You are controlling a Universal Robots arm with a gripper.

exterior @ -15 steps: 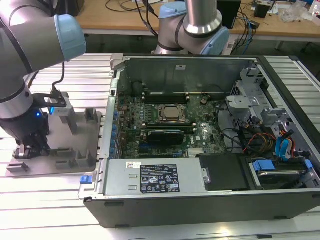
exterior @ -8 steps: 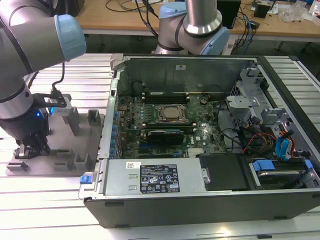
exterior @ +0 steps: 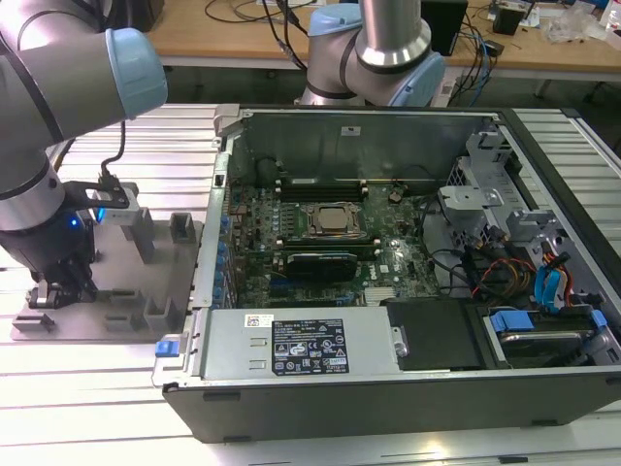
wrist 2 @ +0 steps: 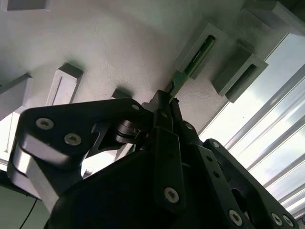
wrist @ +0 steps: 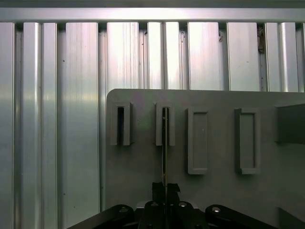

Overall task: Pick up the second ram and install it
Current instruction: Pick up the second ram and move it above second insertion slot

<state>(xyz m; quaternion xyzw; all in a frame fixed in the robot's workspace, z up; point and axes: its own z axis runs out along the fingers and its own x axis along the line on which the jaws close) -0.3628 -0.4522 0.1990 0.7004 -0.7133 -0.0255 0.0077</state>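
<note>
Over the grey plate (exterior: pixel 184 272), the arm (exterior: pixel 39 194) points down, tool (wrist 2: pixel 167 98) gripping the second ram (wrist 2: pixel 200 55).

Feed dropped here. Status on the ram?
Gripper shut on ram. Ram's far end in block slot on plate. No obstruction seen.

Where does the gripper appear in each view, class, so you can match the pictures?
Exterior view: gripper at the exterior view's left, low over the grey plate.
First wrist view: gripper closed on the memory stick.
Second wrist view: gripper holding the green memory stick.
Shared landmark: the grey plate.
</note>
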